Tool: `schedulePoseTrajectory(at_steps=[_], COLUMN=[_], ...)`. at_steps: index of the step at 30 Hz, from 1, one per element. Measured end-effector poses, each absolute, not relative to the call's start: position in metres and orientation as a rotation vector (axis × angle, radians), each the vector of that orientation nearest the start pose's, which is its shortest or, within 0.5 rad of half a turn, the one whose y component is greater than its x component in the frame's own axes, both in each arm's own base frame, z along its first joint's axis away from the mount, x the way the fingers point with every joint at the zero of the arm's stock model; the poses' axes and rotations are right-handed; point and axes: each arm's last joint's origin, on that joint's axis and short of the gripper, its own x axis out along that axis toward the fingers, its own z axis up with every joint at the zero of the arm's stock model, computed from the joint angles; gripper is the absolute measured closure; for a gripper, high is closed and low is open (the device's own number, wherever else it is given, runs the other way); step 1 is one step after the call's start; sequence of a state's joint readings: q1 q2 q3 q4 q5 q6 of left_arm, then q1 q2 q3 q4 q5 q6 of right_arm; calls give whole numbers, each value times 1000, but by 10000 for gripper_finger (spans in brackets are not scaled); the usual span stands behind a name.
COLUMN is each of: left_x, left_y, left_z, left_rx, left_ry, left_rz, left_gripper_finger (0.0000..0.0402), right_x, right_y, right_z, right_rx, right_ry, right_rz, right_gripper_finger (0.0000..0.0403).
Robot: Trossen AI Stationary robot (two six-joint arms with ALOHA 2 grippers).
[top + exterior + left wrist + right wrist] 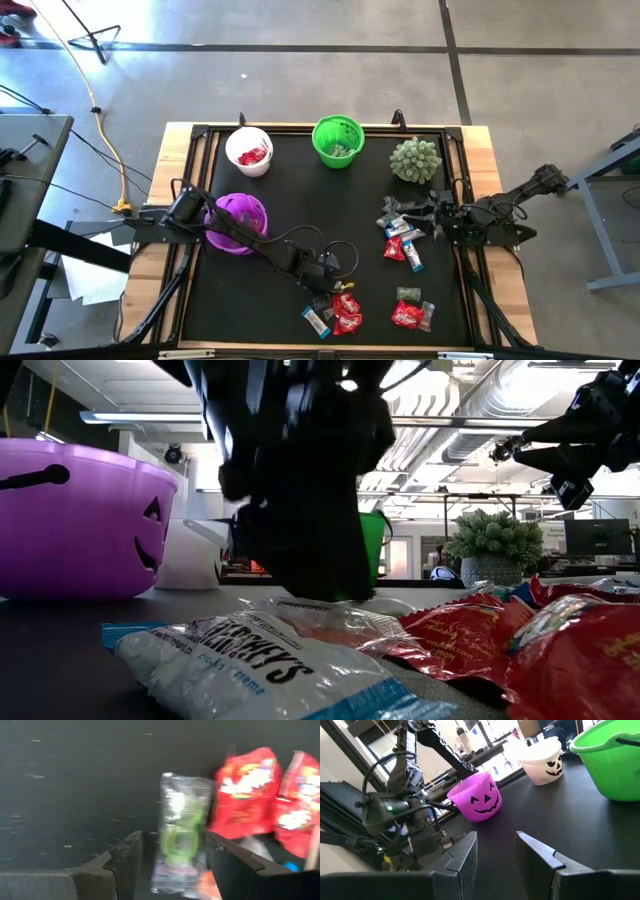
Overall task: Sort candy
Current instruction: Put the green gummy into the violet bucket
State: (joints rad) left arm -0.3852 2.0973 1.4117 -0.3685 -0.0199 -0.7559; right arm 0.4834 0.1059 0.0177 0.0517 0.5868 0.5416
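- Nearest the low camera, a blue-white sweet (250, 660) lies flat on the tabletop (270, 200), long axis slanting across the view.
- Left end effector (172, 865), jaws wide, straddles a clear-wrapped sweet (180, 840) lying lengthwise between them, apparently ungripped.
- Right end effector (495, 852) hangs part-open, holding nothing.
- Purple bucket (240, 222): contents unclear.
- White bucket (249, 150): red candy (252, 155).
- Green bucket (337, 141): something pale inside.

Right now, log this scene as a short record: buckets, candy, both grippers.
buckets: purple bucket, white bucket with red candy inside, green bucket
loose candy: front pile, small group to its right, cluster by the right arm
left gripper: open, low over the front pile, a clear-wrapped candy between its fingers
right gripper: open, empty, raised beside the cluster
other: potted green plant
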Motion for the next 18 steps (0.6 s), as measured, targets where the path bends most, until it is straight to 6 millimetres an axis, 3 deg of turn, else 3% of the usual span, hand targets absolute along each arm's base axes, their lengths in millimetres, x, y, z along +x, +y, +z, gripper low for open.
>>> schedulePoseTrajectory(at_steps=[10, 18], left_x=[402, 401], left_y=[-159, -158], left_z=[130, 129], left_rx=[-454, -443], left_ry=[1075, 1079], left_rz=[103, 123], left_gripper_finger=[205, 276], right_x=[95, 95], right_y=[32, 32], right_z=[166, 166], right_rx=[519, 519], right_ry=[9, 9], right_rz=[-111, -111], right_gripper_finger=[276, 276])
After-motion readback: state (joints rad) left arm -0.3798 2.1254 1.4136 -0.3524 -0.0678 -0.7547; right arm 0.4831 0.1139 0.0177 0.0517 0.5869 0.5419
